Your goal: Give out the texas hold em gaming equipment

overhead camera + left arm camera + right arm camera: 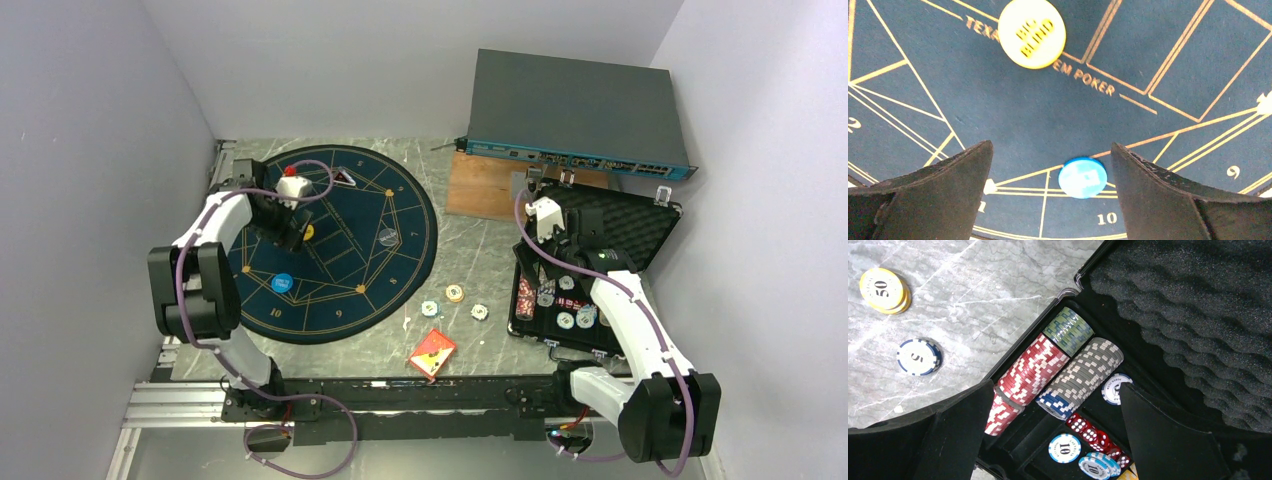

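Note:
My left gripper [288, 228] hovers over the navy mat [390, 200], jaws open and empty [1050, 150]. A yellow "BIG BLIND" disc [1032, 33] lies on the mat just ahead of it [308, 232]. A blue disc [1082, 177] lies flat on the mat near the "10" mark [282, 283]. My right gripper [558, 232] hangs open over the black case [620, 225], nothing between its fingers [1055, 395]. Below it are rows of red chips [1025, 377] and grey chips [1083, 375]. Three small stacks of chips [455, 293] and red-backed cards [433, 352] lie on the table.
In the case are also red dice [1093, 432] and loose "10" chips [1064, 447]. A grey rack unit [580, 115] and a wooden board [480, 185] sit at the back right. A silver disc [388, 237] rests on the mat. Walls close in both sides.

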Robot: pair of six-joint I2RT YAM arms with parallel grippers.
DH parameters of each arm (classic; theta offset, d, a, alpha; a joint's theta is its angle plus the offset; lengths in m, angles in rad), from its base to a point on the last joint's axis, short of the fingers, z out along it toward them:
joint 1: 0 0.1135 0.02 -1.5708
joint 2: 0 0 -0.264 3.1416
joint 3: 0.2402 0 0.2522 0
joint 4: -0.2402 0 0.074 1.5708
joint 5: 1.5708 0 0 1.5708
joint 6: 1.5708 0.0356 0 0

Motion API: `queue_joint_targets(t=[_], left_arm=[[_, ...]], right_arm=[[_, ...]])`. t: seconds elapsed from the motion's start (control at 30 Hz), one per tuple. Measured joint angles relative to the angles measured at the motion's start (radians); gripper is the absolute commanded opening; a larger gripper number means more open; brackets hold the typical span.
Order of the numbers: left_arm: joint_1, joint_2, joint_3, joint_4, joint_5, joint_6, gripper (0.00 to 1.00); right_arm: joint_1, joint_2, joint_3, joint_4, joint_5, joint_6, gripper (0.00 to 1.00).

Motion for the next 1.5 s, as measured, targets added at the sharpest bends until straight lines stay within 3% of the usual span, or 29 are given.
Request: queue_joint_targets(t=[0.7, 0.97, 1.3, 1.5], left_arm=[[-0.082, 0.294, 0.224, 0.044, -0.013, -0.097, 0.86], [-0.092, 0.334, 0.238, 0.055, -0.064, -0.105, 0.73], [-0.117, 0.340, 0.244, 0.061, -0.122, -0.106, 0.46], [-0.112, 0.348, 0.277, 0.036, -0.116, -0.106, 0.42]], right_arm=[[0.000, 0.008, 0.000, 0.000, -0.011, 0.000, 1.00], [0.000, 0.008, 0.000, 0.000, -0.011, 0.000, 1.00], [0.000, 0.009, -0.006, 0.000, -0.011, 0.000, 1.00], [0.000, 0.010, -0.006, 0.000, -0.011, 0.000, 1.00]])
